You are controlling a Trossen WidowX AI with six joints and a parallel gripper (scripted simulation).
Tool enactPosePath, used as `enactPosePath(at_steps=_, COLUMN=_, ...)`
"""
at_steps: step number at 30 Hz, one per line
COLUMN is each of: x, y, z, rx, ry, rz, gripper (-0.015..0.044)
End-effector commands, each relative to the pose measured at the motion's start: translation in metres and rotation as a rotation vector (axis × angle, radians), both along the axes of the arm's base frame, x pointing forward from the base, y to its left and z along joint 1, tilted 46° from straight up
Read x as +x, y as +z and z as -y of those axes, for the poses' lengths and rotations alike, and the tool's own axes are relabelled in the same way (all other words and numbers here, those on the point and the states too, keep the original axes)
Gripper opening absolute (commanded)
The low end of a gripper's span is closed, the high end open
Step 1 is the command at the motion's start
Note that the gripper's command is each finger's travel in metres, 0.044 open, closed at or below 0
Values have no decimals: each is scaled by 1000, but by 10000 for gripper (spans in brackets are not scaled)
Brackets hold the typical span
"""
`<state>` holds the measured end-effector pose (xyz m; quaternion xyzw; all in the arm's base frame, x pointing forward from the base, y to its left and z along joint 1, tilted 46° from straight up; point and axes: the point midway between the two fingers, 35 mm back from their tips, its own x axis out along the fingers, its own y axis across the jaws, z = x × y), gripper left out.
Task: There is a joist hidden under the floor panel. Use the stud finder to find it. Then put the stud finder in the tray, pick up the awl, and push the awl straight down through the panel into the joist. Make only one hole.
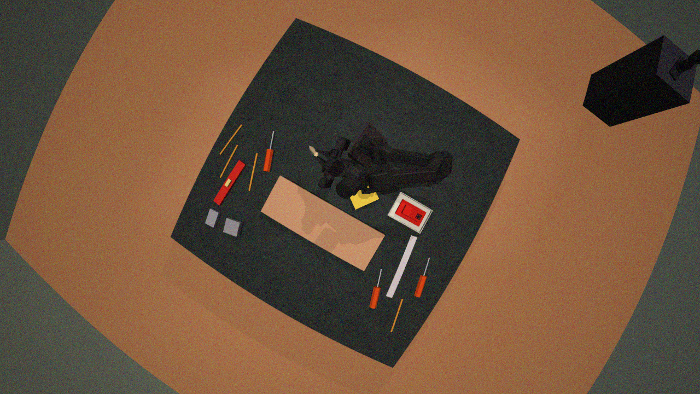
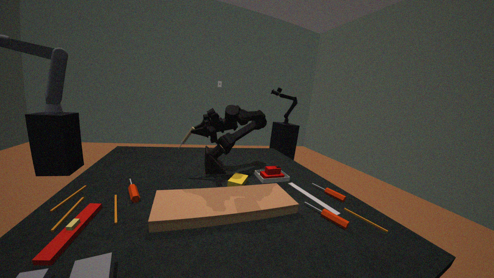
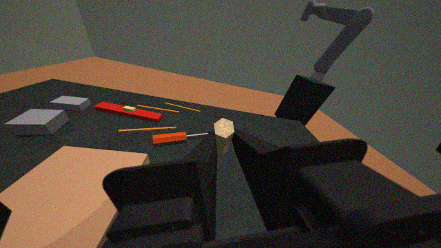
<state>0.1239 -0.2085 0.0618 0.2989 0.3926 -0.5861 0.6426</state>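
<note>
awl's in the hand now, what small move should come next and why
Probably swing the awl over the floor panel while turning it upright, staying high for now. The hand grips it by the handle, but it slants, its tip is off to the side of the panel, and the stud finder already sits in the tray.

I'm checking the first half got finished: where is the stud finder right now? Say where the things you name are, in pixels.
The red stud finder (image 1: 410,213) (image 2: 273,170) sits in the white tray (image 1: 394,204) (image 2: 271,181), right of the yellow block (image 1: 363,200) (image 2: 237,179) in the top and exterior views.
</note>
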Motion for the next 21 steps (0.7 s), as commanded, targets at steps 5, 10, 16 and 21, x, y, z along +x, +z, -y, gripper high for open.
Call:
enactPosePath(at_steps=5, x=40, y=-4, z=-2, rx=108, ry=169, rz=108, gripper=0)
enactPosePath(at_steps=10, x=71, y=-4, z=-6, rx=186, ry=309, rz=204, gripper=0)
enactPosePath(at_steps=16, x=107, y=-1, z=-14, rx=265, ry=481, rz=327, gripper=0)
enactPosePath(at_steps=21, x=134, y=5, z=-20, rx=318, ry=627, rz=435, gripper=0)
